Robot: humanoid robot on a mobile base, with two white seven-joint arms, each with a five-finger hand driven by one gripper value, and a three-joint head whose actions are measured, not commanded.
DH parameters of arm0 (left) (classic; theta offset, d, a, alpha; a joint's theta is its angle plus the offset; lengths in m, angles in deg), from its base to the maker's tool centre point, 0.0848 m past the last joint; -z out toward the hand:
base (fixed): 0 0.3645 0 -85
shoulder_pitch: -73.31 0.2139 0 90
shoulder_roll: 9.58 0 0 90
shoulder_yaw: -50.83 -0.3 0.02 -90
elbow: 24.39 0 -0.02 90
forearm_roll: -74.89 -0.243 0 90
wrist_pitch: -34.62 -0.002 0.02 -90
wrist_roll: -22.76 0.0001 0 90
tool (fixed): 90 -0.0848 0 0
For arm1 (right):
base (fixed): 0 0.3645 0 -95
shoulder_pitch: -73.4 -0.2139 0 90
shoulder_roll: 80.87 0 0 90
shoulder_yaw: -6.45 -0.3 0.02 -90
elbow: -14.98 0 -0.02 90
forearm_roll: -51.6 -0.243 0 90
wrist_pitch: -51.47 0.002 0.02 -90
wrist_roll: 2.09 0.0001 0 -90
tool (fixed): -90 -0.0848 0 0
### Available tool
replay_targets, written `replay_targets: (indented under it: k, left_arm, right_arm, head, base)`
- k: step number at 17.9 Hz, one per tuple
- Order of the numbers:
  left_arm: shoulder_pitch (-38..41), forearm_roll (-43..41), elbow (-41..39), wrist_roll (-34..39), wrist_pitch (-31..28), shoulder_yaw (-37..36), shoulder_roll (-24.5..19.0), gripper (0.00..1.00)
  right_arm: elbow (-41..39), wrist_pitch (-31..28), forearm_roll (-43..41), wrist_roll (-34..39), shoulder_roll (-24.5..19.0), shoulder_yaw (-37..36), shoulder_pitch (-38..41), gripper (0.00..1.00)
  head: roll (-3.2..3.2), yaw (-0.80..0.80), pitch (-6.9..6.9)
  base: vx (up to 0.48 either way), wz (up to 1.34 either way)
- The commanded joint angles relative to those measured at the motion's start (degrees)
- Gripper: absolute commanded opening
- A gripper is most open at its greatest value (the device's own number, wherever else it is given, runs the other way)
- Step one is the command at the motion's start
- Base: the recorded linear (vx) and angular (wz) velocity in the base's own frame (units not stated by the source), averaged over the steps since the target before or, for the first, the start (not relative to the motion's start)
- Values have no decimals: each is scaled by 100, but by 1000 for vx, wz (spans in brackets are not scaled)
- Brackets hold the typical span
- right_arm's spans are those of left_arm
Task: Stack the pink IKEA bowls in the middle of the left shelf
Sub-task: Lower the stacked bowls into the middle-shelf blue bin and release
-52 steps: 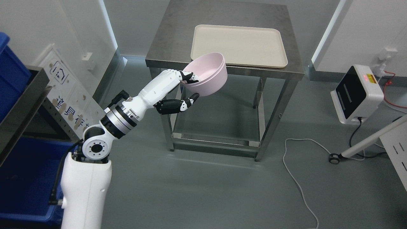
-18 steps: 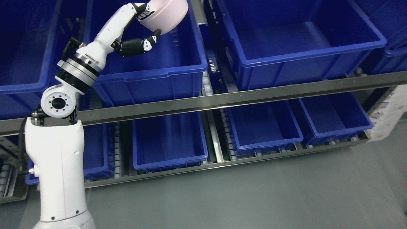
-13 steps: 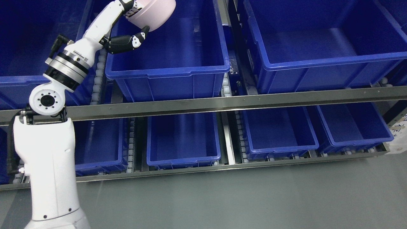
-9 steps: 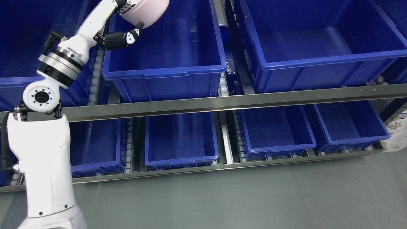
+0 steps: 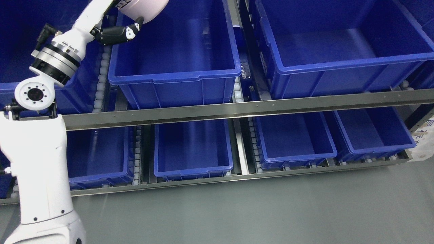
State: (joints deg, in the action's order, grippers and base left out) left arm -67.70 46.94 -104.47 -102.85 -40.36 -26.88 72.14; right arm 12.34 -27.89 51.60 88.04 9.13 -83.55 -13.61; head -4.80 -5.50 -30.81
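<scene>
Up at the top left, the left robot hand (image 5: 127,20) is clamped on the smooth pink round plastic bowl (image 5: 144,8), black thumb tucked under its curved side, the rest of the grip cut off by the picture's top edge. The bowl hangs above the far left corner of the big blue plastic bin (image 5: 174,51) in the middle of the upper shelf level, clear of the bin's rim, and that bin gapes wide open below it. To its right, past a strip of white rollers (image 5: 239,93), sits a second large blue bin (image 5: 339,44), its thick lip glossy. A brushed steel rail (image 5: 237,107) runs right across the shelf front, nearer than both bins. Beneath it, smaller blue bins line up side by side, among them the middle low bin (image 5: 193,149), one to the right (image 5: 293,140), and another further right (image 5: 373,134), the first two parted by roller tracks. Nearest of all, smooth grey floor (image 5: 254,210) spreads out. The white left arm (image 5: 40,162) rises along the left edge.
</scene>
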Motion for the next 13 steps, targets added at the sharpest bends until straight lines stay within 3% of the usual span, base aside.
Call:
replay_targets:
  k: [1, 9, 13]
  left_arm:
    - [-505, -210, 1168, 2, 62, -42, -218, 7]
    - [-1130, -298, 3513, 484, 158, -911, -104, 9]
    - [-1148, -307, 4219, 660, 220, -921, 55, 10]
  right_arm:
    - [0, 0, 44, 5, 100, -53, 0, 100]
    - [0, 0, 44, 5, 100, -53, 0, 100]
    - [0, 0, 44, 5, 100, -53, 0, 100]
  head:
    - [0, 0, 0]
    - [0, 0, 0]
    - [0, 0, 0]
  base:
    - [0, 0]
    - [0, -4]
    - [12, -125]
